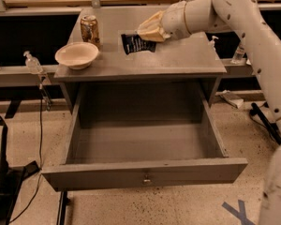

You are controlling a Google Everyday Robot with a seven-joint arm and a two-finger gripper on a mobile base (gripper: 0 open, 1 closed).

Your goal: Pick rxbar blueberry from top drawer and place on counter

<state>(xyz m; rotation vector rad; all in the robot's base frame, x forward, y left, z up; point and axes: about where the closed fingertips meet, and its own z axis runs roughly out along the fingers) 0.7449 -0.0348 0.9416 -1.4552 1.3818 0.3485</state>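
The rxbar blueberry (136,44), a dark navy wrapper with pale print, is over the middle of the counter (182,60), held clearly above it. My gripper (144,33), with tan fingers, reaches in from the right and is shut on the bar's upper right end. The top drawer (145,171) is pulled fully open below the counter and its inside shows nothing in it. Its front panel has a small metal knob.
A cream bowl (77,55) and a soda can (90,28) stand on the counter's left side. A clear bottle (33,63) sits on a ledge to the left, another (238,55) to the right. My arm (267,46) spans the right side. Cables lie on the floor at left.
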